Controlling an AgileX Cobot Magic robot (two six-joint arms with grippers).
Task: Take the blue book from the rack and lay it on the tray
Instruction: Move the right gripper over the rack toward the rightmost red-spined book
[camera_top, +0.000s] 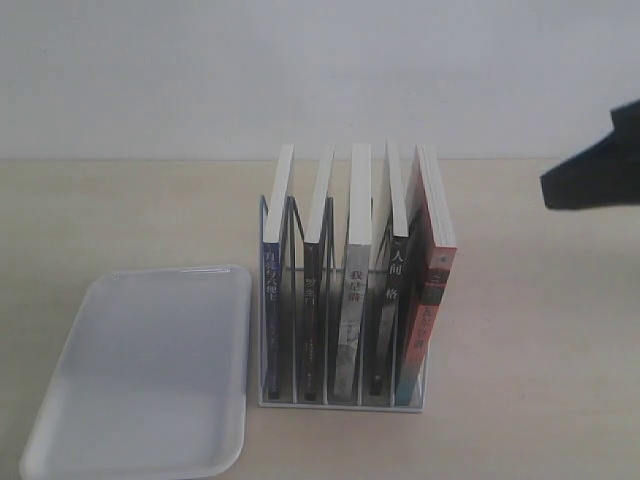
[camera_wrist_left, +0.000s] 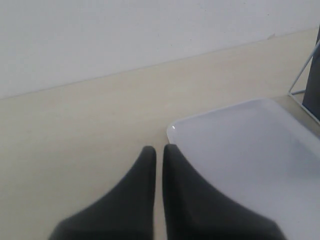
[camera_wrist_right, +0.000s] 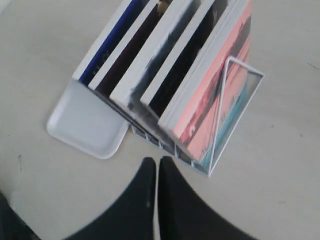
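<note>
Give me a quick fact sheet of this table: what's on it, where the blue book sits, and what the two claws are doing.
Items: white wire rack, white tray
Books in rack: five, standing in the slots
Blue book: end slot nearest the tray, not yet taken out
Tray: beside the rack, nothing on it
Left claw: shut, holding nothing, near a corner of the tray
Right claw: shut, holding nothing, near the rack's end with the red book

Your L gripper (camera_wrist_left: 159, 150): two matte black fingers (camera_wrist_left: 132, 200), smooth, broad at base, tapering to rounded tips, thin pale slit betw. them. R gripper (camera_wrist_right: 156, 161): same colour, shape, slit. Ext. view shows you only a black angular chunk of R arm (camera_top: 592, 165), blurred.
</note>
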